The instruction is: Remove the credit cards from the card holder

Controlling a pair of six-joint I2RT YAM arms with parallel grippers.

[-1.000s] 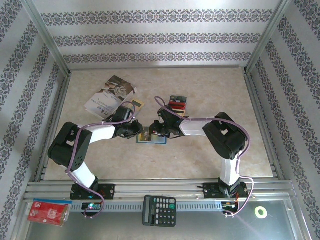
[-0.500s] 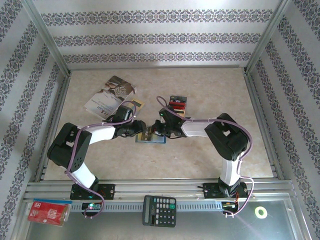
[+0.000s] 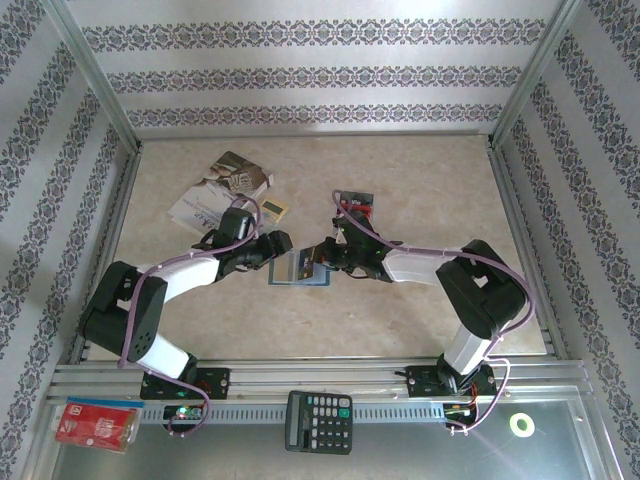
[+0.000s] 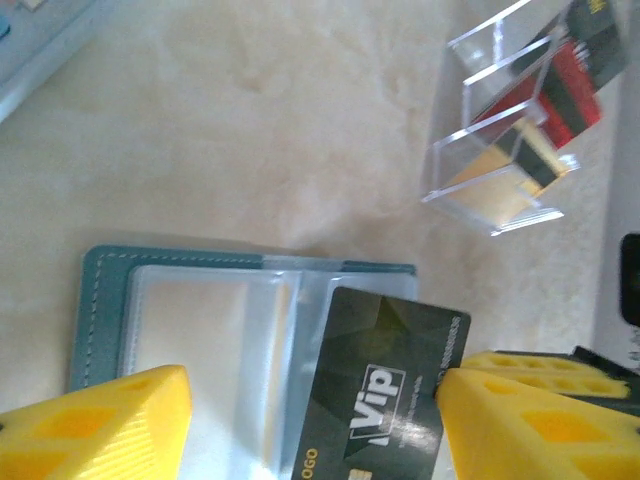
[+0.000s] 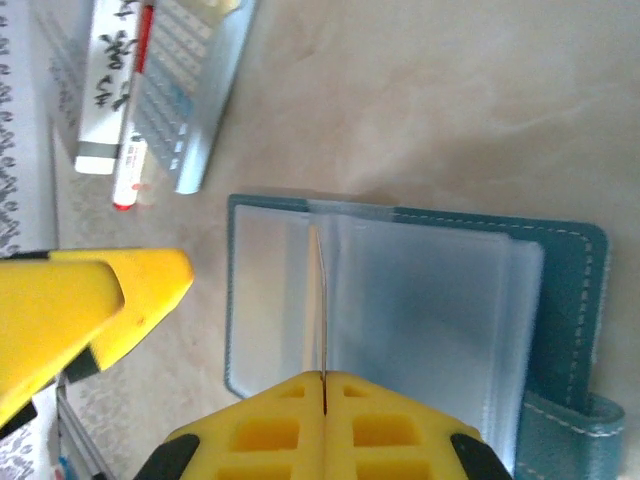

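Marbled tabletop (image 3: pixel 420 180): right gripper (image 5: pixel 322 385) pinches black plastic VIP card (image 4: pixel 385 385) over open blue stitched card holder (image 4: pixel 100 290); left gripper (image 4: pixel 312 400) spread, empty; sleeves (image 5: pixel 430 300) look vacant, task probably nearly complete

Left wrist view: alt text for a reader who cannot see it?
A black credit card marked VIP sits tilted over the clear sleeves of the open blue card holder, between the open yellow fingers of the left gripper. Upper right, a clear stand holds more cards on the beige table.

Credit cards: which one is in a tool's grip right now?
The black VIP card, pinched edge-on by the right tool above the card holder; the other cards sit in the clear rack.
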